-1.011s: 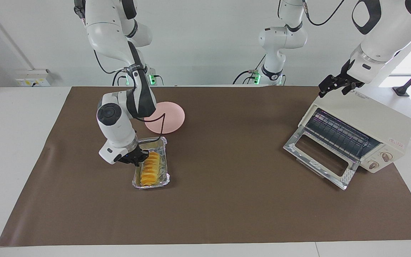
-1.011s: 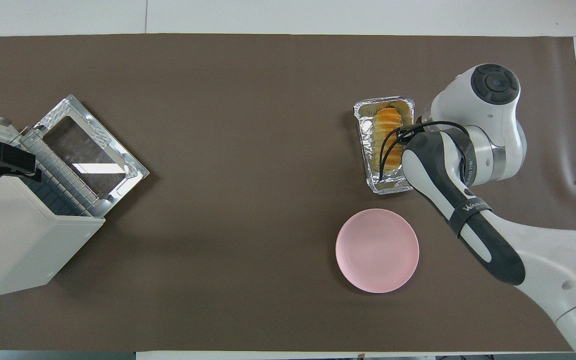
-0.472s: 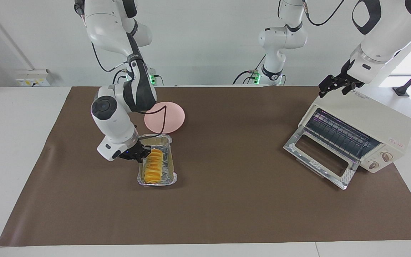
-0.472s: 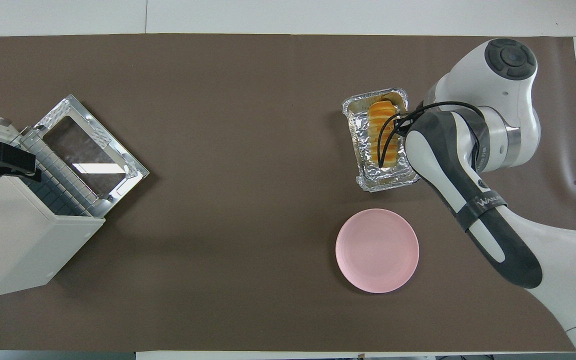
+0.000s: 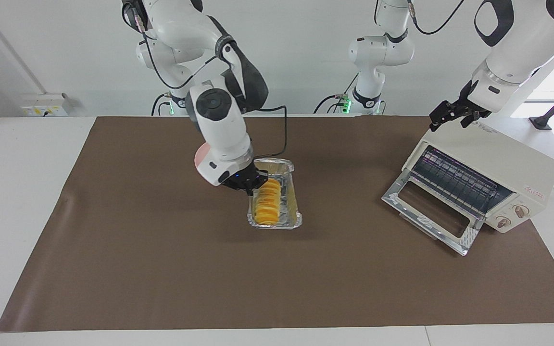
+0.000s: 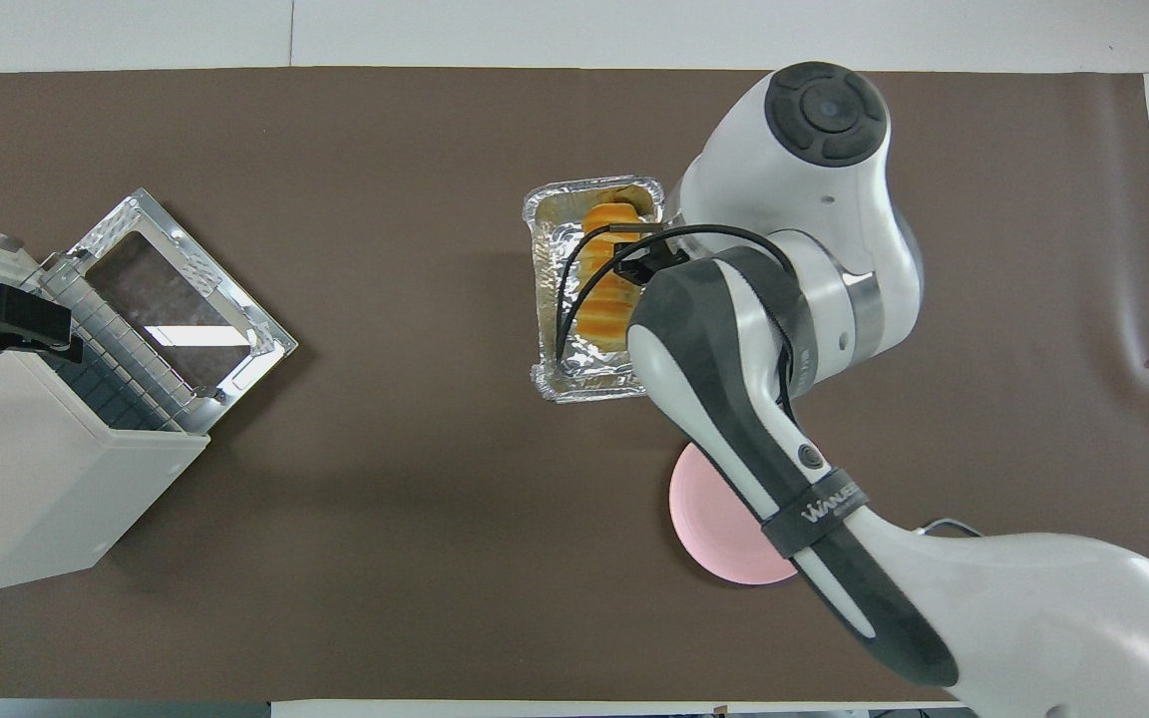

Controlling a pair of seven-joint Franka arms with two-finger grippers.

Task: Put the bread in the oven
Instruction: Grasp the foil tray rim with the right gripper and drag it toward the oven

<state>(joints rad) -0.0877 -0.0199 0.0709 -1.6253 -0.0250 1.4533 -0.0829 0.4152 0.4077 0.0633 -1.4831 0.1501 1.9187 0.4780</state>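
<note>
The bread [image 5: 267, 202], a ridged row of yellow-orange slices, lies in a crinkled foil tray [image 5: 296, 220]. My right gripper [image 5: 250, 185] is shut on the tray's rim on the side toward the right arm's end and holds it well above the middle of the mat. In the overhead view the bread [image 6: 606, 289] and tray [image 6: 545, 289] show beside the right arm's wrist, which hides the fingers. The cream-white oven [image 5: 498, 168] stands at the left arm's end, its glass door [image 5: 431, 211] dropped open. My left gripper [image 5: 450, 117] waits open over the oven's top corner.
A round pink plate [image 6: 724, 538] lies on the brown mat nearer to the robots than the tray, partly covered by the right arm. The oven [image 6: 26, 479] shows its wire rack above the open door [image 6: 186, 289]. The left arm's base stands at the robots' edge.
The right arm has carried the foil tray with the bread from the right arm's end toward the middle of the mat, in the oven's direction. The left arm has not moved.
</note>
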